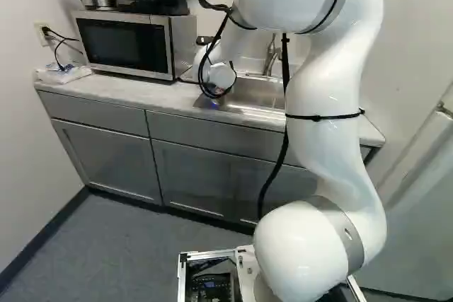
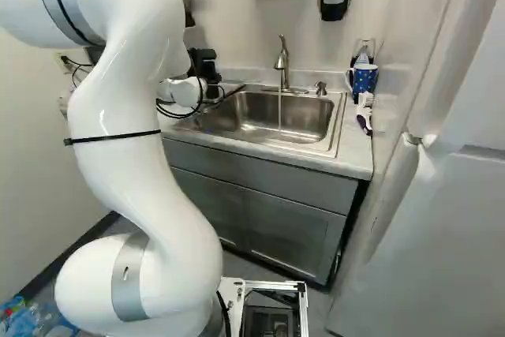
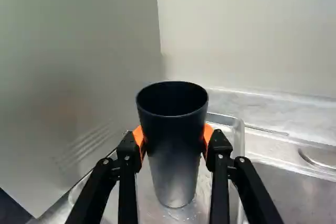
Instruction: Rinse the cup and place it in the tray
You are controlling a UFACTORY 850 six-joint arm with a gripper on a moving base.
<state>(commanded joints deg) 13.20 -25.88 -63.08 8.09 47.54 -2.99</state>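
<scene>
With the pincer [image 2: 208, 73], pinching the dark cup [image 3: 173, 145] upright over or in the tray [image 3: 240, 148], hard to tell which; beside that, the microwave [image 1: 127, 44], and opposite, the sink [image 2: 308, 118] with running water [image 2: 279, 112] from the faucet [image 2: 282, 59].

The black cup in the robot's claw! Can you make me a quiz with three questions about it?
1. True or false: the tall black cup is held upside down.
2. Which is under the cup?
a) the silver-and-black microwave
b) the shiny rectangular tray
c) the blue patterned mug
3. Fill in the colour: the pads of the black two-fingered gripper pressing on the cup are ____.

Key: 1. False; 2. b; 3. orange
</scene>
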